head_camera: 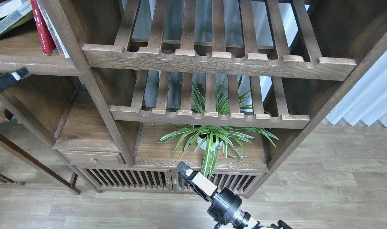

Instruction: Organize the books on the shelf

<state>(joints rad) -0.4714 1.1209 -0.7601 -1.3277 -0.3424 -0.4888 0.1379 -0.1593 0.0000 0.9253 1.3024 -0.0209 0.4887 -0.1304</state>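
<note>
The dark-brown shelf point(28, 63) sits at top left, its rounded front edge running left to right. On it the red book point(42, 30) stands nearly upright, spine outward, a thin pale book point(56, 35) just beside it; the yellow-green book point(9, 19) leans, long axis tilted. The left pincer point(13, 76) pokes in below the shelf edge, the right pincer point(188, 173) angles up-left; seen end-on, perhaps empty, their spread cannot be told.

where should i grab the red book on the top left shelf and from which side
Grip the red book across its spine low down, coming straight in from the shelf front. It stands upright, spine outward; a pale book presses its right side and a greenish book leans at its left, so probably only the spine edge is free. The left gripper is nearest.
</note>
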